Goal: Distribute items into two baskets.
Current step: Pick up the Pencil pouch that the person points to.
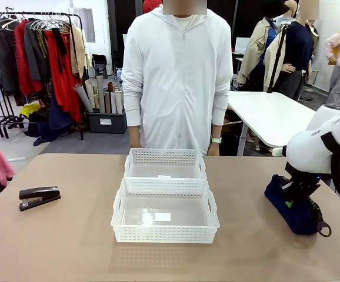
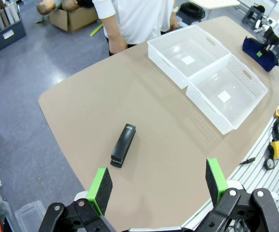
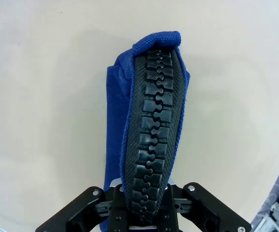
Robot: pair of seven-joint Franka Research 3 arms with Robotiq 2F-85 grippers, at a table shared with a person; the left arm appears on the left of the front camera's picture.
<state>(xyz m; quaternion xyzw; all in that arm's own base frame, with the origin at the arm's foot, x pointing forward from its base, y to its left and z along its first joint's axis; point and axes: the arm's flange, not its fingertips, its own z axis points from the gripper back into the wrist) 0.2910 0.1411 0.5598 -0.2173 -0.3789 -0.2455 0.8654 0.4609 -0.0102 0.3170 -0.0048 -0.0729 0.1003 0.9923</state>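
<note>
Front view | right tool (image 1: 291, 201) clenched on navy pouch (image 1: 297, 216), right of larger basket (image 1: 165, 235) | stapler (image 1: 39, 197) well left of it | smaller basket (image 1: 165, 157) touching behind, person (image 1: 176, 76) beyond | left tool (image 2: 158, 180) released, wide | right fingertips hidden in pouch fabric

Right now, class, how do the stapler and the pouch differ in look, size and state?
The stapler is black and glossy; the pouch is blue fabric with a chunky zipper. The stapler is far smaller than the pouch. The stapler lies free at the robot's left; the pouch, at its right, is pinched in the shut right tool. Both are outside the two baskets.
</note>
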